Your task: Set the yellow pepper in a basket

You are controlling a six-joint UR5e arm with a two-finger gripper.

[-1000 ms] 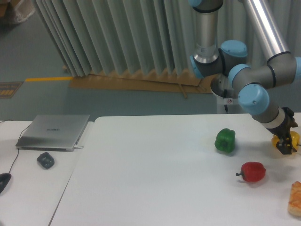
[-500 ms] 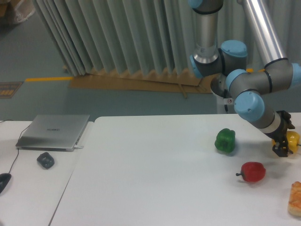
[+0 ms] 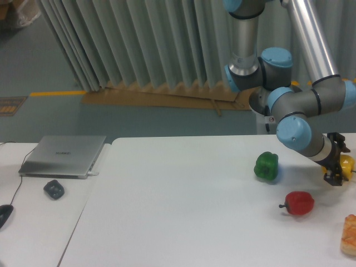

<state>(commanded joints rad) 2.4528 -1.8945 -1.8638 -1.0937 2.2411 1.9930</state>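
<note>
1. meanwhile, the black two-finger gripper [image 3: 334, 177] has edged slightly down over the last second, and sits against the glossy yellow bell pepper [image 3: 347, 163] at the white table's [image 3: 183, 206] far right edge; more of the pepper shows above it than before.
2. jaw state: open; the fingers are small and dark, and whether the pepper is grasped cannot be told.
3. no basket is in view.
4. the pepper is mostly hidden; its axis and stem direction cannot be told.
</note>
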